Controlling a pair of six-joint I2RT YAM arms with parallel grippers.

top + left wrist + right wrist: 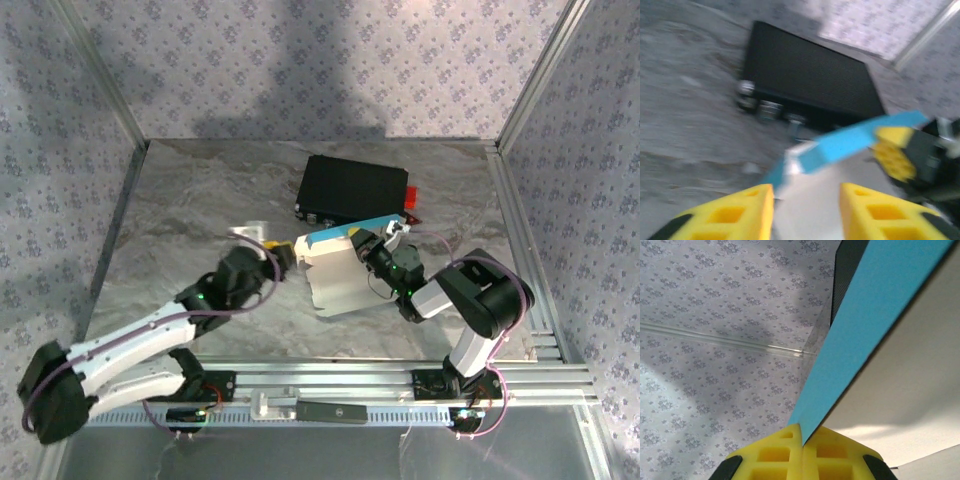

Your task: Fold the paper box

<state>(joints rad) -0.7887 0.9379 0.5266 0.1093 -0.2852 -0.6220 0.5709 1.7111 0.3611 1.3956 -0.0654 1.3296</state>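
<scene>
A gray, marble-looking table (200, 200) is seen from above, closed in by walls (300, 60) covered with a small flower pattern. Silver metal rails (330, 378) are laid along the near edge, where the two arms are fixed. A black case (355, 188) is lying flat at the back of the table, and a small red part (412, 198) is seen at its right end. In the left wrist view, round metal knobs (765, 107) are lined up along the front of the case, though that picture is blurred.

The paper box (338, 272) is found in the middle of the table, just in front of the black case and between the two grippers. It is not yet shaped like a box. Mostly its white side is shown, with a blue flap (345, 232) along its far edge. The flap is very near the case. Whether they touch cannot be told.

The right gripper (370, 243) is placed near the middle of the flap. In the right wrist view its yellow fingers (770, 455) are pressed together, and the thin edge of the blue flap is pinched between them.

The left gripper (283, 253) is placed at the left side of the paper box. In its own view its yellow fingers (747, 210) are spread apart, and the white side of the box is seen in the gap. Whether the paper is touched by them cannot be told.
</scene>
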